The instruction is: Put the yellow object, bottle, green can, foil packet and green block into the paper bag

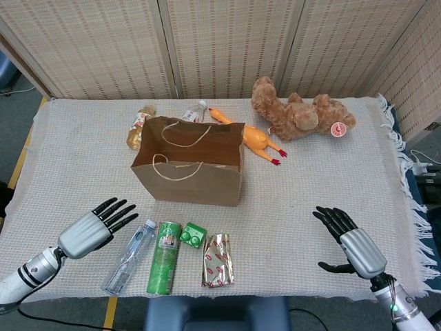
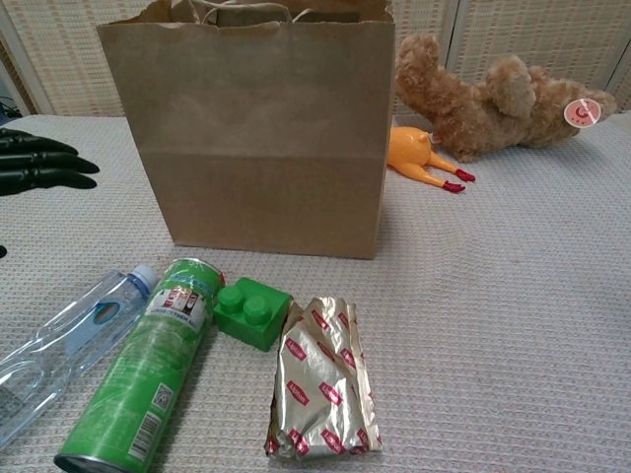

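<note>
Where frame crops, bottle base hidden

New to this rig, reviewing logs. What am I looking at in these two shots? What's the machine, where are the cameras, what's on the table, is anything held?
A two-armed robot with five-finger hands stands at a cloth-covered table. One camera looks down from its head, the other sits low at its chest. The left hand and right hand are open and hold nothing. An open paper bag stands mid-table. In front lie a clear bottle, green can, green block and foil packet. Behind it: teddy bear, rubber chicken.
</note>
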